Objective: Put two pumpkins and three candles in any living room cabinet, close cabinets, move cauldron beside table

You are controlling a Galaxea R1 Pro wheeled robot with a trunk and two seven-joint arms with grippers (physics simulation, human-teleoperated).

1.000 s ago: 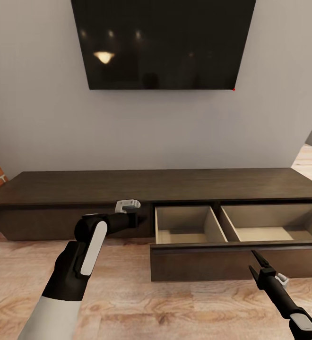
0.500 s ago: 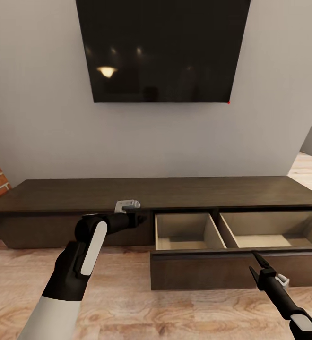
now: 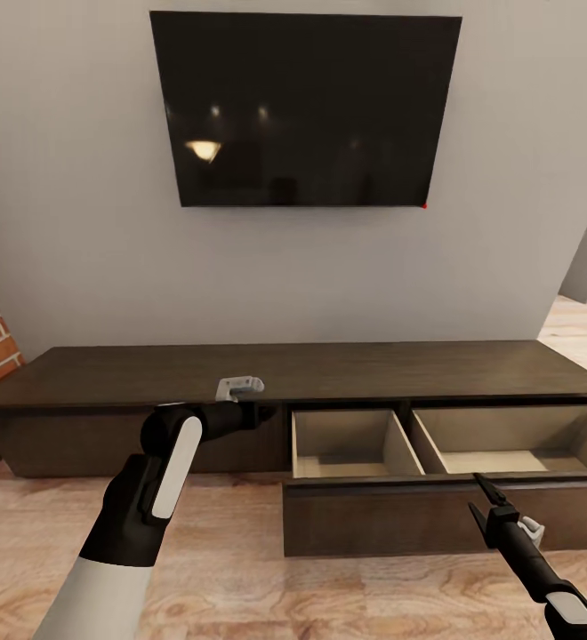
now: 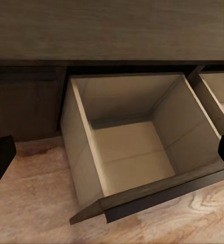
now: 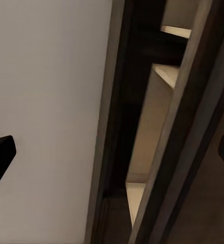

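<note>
Cabinet (image 3: pixel 151 373), long, low, dark brown wood, has its right drawer (image 3: pixel 436 511) pulled out under a black wall screen (image 3: pixel 302 107); both claws (image 3: pixel 260 413) (image 3: pixel 480 498) spread wide, holding nothing. Camera view has tilted up since earlier.

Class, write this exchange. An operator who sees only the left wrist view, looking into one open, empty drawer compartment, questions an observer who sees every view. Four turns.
Operator: I see one empty compartment. Is the drawer wider than that?
Observer: Yes. In the head view the pulled-out drawer has a second, wider compartment on its right, with nothing visible in it.
Operator: Where is the right hand?
Observer: The right hand is open, fingers apart. In the head view it shows in front of the drawer's dark front panel, toward its right end.
</note>
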